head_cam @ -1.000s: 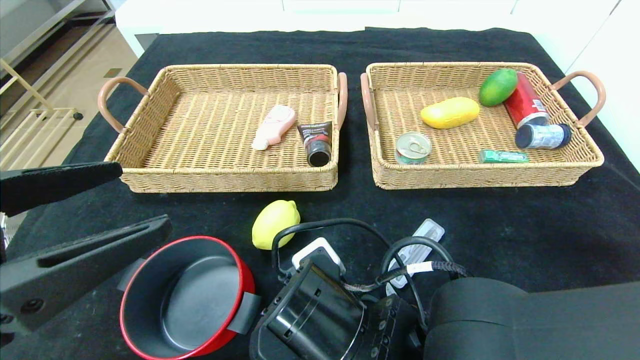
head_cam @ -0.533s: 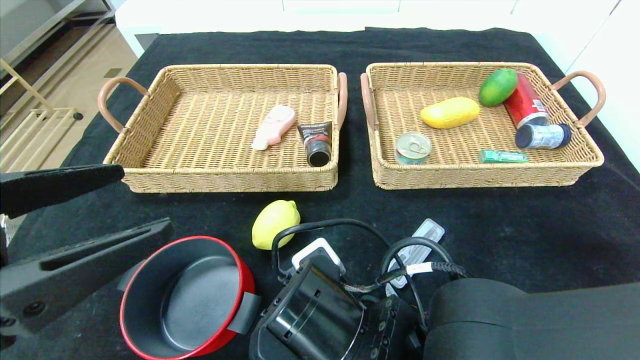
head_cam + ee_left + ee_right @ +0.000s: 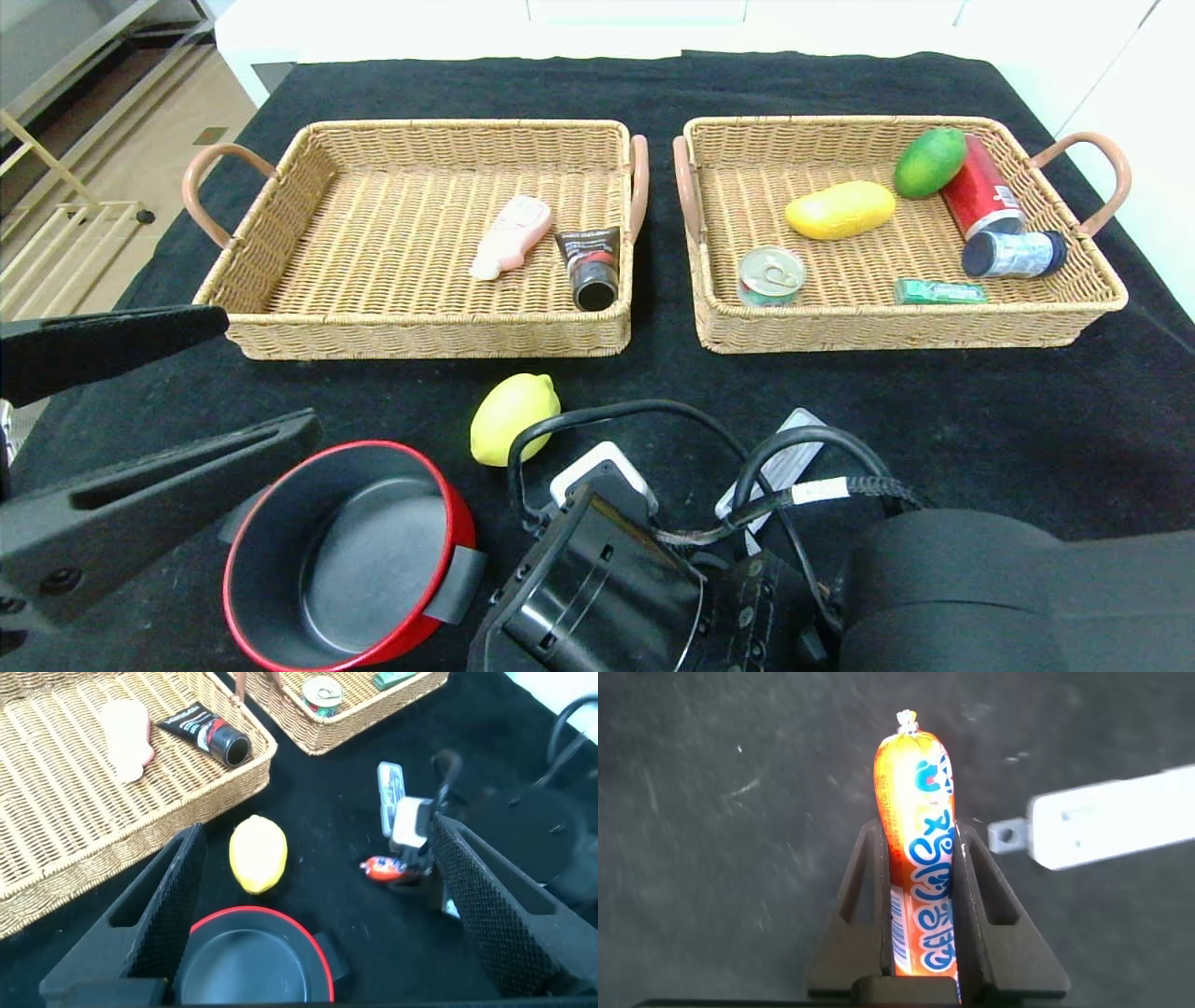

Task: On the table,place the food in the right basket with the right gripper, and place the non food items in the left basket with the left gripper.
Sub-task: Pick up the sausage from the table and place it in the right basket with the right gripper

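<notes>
Orange-wrapped sausage (image 3: pixel 918 868) sits clamped in the right gripper (image 3: pixel 920 919) near the desk's front edge; next comes lifting it toward the right basket (image 3: pixel 1102 303). The left gripper (image 3: pixel 313 905) hangs wide open above the red pot (image 3: pixel 252 961).

You see a table (image 3: pixel 980 411) draped in black cloth, two tan woven wicker baskets with pinkish-brown handles, the left basket (image 3: pixel 280 280) and the right basket (image 3: pixel 1074 280), and a round black pot with a red rim (image 3: pixel 350 555) beside a yellow lemon (image 3: pixel 513 417). In the left basket lie a pale pink bottle (image 3: pixel 511 236) and a black tube with a red label (image 3: pixel 590 266); in the right, a yellow oval fruit (image 3: pixel 840 209), a green lime (image 3: pixel 930 161), a red can (image 3: pixel 980 199) and a green packet (image 3: pixel 940 292). Your black right gripper (image 3: pixel 922 887) frames an orange sausage stick with blue and white lettering (image 3: pixel 917 840), next to a white plastic piece (image 3: pixel 1116 821).
</notes>
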### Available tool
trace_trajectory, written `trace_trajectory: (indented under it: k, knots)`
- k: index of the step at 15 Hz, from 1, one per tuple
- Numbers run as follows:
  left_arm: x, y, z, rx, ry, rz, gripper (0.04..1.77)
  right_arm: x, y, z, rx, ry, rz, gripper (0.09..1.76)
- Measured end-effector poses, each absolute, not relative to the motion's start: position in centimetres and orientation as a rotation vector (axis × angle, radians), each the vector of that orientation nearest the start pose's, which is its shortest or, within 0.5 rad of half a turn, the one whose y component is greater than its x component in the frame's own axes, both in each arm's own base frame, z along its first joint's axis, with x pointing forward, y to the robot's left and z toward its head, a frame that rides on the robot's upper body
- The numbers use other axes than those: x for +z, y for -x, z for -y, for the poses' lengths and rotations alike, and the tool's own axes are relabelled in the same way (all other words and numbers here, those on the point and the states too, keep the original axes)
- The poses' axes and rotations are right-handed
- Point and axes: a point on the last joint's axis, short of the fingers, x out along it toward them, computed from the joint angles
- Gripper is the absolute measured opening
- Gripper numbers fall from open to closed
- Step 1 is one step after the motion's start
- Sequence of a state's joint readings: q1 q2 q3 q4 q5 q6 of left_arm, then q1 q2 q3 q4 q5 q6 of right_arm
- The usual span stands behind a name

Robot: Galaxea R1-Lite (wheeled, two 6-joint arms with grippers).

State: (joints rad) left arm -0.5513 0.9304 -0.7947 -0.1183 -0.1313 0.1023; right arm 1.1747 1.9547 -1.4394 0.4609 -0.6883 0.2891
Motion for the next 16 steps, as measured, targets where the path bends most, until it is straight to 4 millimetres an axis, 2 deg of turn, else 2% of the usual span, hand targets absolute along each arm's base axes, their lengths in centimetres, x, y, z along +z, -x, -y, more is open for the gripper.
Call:
trace_trajectory:
  k: [5, 8, 12, 16]
  knots:
    - [29.0, -8.9, 5.8, -0.683, -0.102, 0.018, 1.72, 20.2, -13.8, -31.3, 0.381, 0.47, -0.596, 0.46]
    - [28.9, -9.0, 5.9, -0.682, -0.102, 0.016, 1.72, 21.6, -14.1, -30.3, 0.369, 0.432, -0.577, 0.46]
    - [28.7, -9.1, 6.0, -0.684, -0.104, 0.009, 1.72, 23.7, -15.6, -27.9, 0.312, 0.365, -0.551, 0.46]
    - [28.4, -9.5, 6.2, -0.685, -0.109, -0.009, 1.72, 25.7, -18.4, -25.0, 0.225, 0.349, -0.515, 0.46]
